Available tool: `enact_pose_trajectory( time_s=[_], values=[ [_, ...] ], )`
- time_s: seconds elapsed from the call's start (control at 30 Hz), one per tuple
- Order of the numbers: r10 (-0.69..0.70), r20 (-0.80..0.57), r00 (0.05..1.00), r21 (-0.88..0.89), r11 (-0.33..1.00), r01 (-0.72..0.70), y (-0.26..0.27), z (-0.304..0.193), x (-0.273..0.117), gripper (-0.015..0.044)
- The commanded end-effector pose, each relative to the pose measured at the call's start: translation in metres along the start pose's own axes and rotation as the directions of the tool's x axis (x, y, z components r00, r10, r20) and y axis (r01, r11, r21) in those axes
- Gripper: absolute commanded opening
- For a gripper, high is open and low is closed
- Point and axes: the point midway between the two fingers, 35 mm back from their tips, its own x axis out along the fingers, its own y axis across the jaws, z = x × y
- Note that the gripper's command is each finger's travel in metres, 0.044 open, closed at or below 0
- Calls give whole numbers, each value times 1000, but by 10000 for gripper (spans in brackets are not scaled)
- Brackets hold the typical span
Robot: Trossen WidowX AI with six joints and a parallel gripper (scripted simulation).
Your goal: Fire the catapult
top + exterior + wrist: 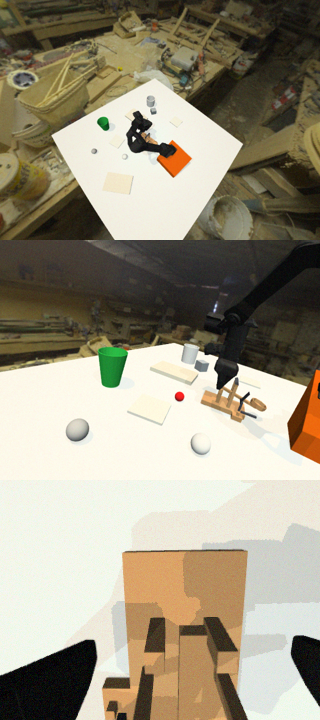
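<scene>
The red ball [179, 396] is seen on the worktop [201, 139] [38, 400] [45, 555], to one side of the jaws [144, 128] [219, 387]. These are spread wide, released, over the catapult [150, 138] [219, 404] [155, 580]; room is left outside both its long edges. Well apart from them, the white mug [150, 101] [189, 354] and green cup [103, 123] [112, 367] are stood upright, their contents hidden.
</scene>
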Motion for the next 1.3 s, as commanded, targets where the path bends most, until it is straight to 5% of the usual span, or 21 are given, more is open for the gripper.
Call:
enact_pose_trajectory(
  time_s=[0.0, 0.93, 1.27],
  values=[
    [9, -13, 1000, 15, 1000, -9, 0, -4, 10, 440],
    [13, -13, 1000, 15, 1000, -12, 1, -5, 45, 440],
    [6, -5, 1000, 3, 1000, -6, 1, -2, 42, 177]
  ],
)
